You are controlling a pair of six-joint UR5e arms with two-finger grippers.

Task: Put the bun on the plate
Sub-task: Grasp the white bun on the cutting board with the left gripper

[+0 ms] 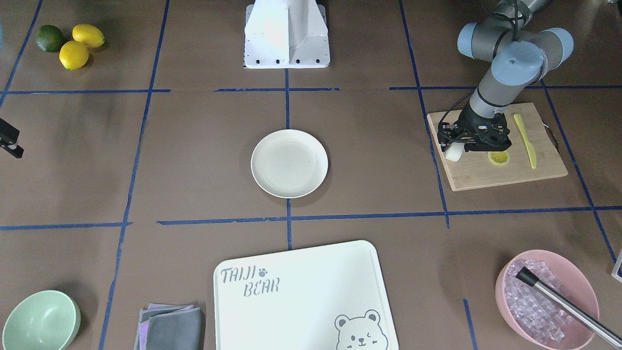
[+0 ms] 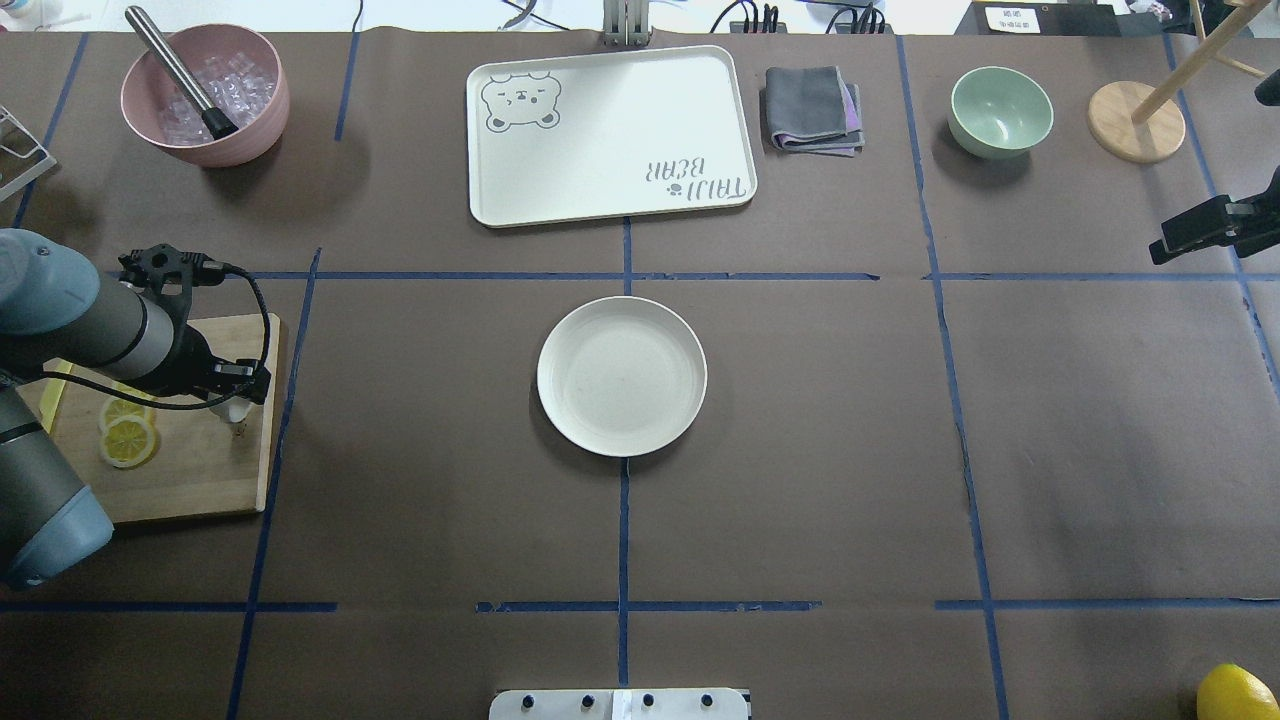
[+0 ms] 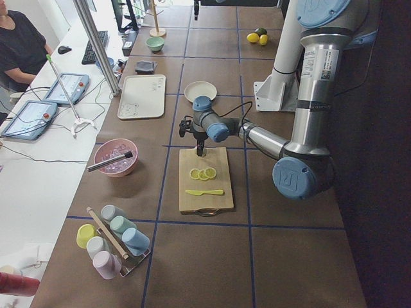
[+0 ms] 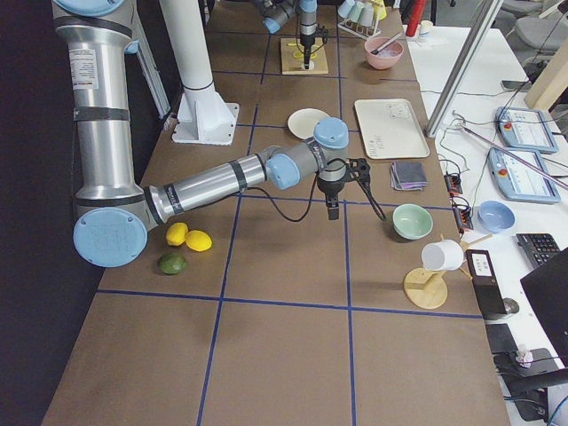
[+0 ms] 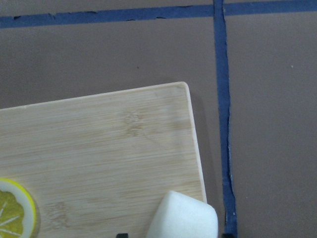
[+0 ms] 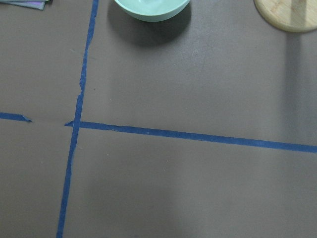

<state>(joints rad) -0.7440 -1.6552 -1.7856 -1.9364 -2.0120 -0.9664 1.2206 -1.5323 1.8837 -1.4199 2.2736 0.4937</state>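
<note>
The bun is a small white block at the edge of a wooden cutting board, on the side nearest the plate. My left gripper reaches down over it and is closing on it. In the left wrist view the bun fills the bottom edge between two dark fingertips, over the board's edge. The round cream plate lies bare at the table's centre, well apart from the bun. My right gripper hovers over bare table at the far side; its jaws are open.
Lemon slices and a yellow knife share the cutting board. A bear-print board, pink ice bowl, green bowl and folded cloth line the operators' edge. Lemons and a lime lie near the robot's right.
</note>
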